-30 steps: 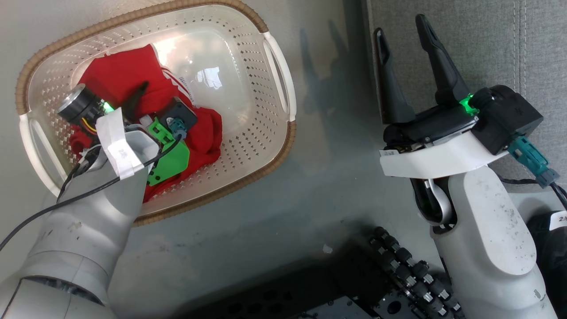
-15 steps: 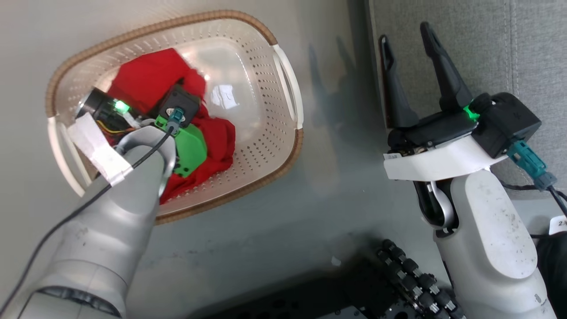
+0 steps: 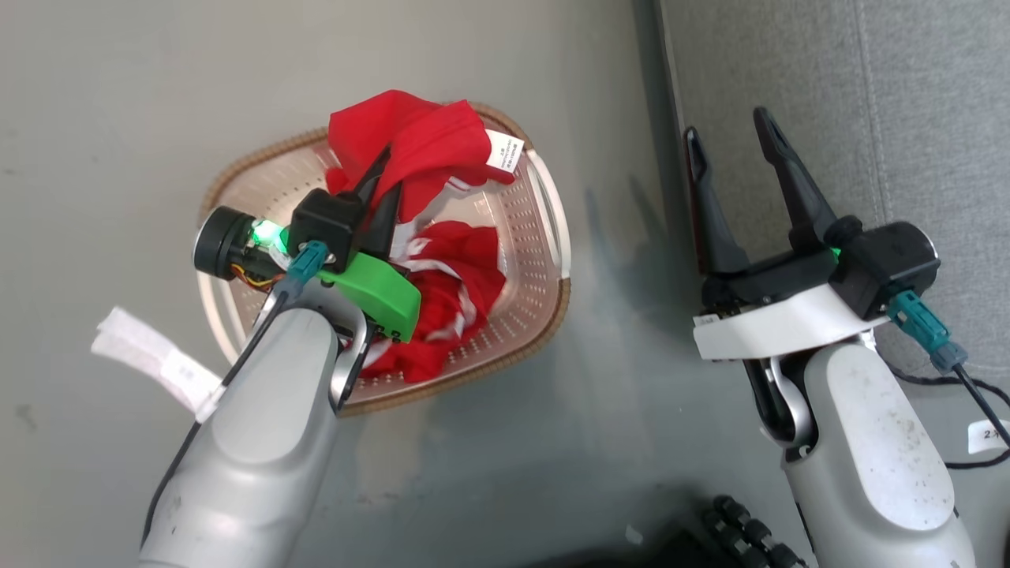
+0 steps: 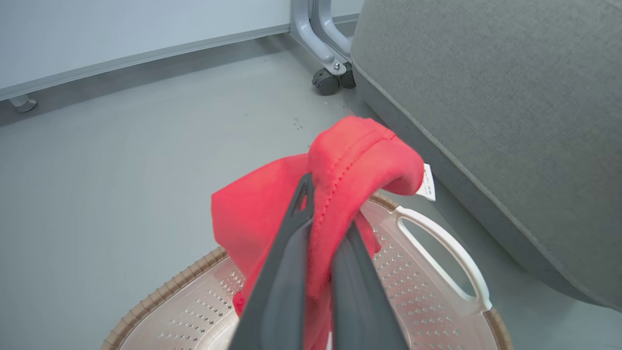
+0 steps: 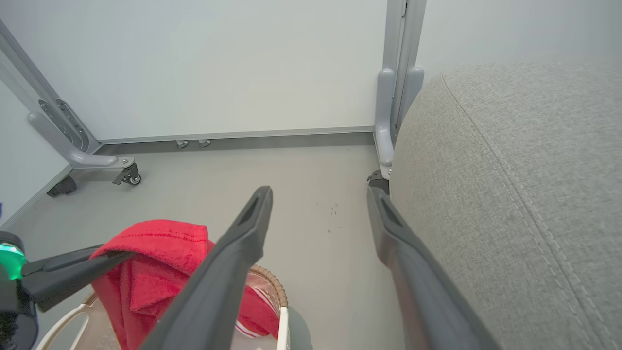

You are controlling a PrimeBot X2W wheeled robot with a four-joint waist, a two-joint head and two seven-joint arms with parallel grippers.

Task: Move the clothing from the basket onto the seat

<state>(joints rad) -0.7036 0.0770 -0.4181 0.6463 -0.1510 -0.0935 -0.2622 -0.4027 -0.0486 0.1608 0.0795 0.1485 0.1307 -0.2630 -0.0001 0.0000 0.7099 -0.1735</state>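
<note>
My left gripper (image 3: 385,167) is shut on a red garment (image 3: 430,138) and holds it above the far end of the cream basket (image 3: 556,312). In the left wrist view the cloth (image 4: 362,155) is folded over and pinched between the two dark fingers (image 4: 291,243), its white label hanging at the right. A second red garment with white stripes (image 3: 461,288) lies inside the basket. My right gripper (image 3: 730,134) is open with nothing in it, beside the left edge of the grey seat (image 3: 868,95), which also shows in the right wrist view (image 5: 510,194).
Grey floor (image 3: 118,118) surrounds the basket. A metal frame leg on a caster (image 4: 330,73) stands by the seat's far corner, and another (image 5: 82,158) stands near the wall at the left. My dark base (image 3: 750,532) shows at the bottom.
My left gripper has come up out of the basket with a red garment pinched in it. The head camera has shifted, so the basket looks smaller. The right gripper stays open.
</note>
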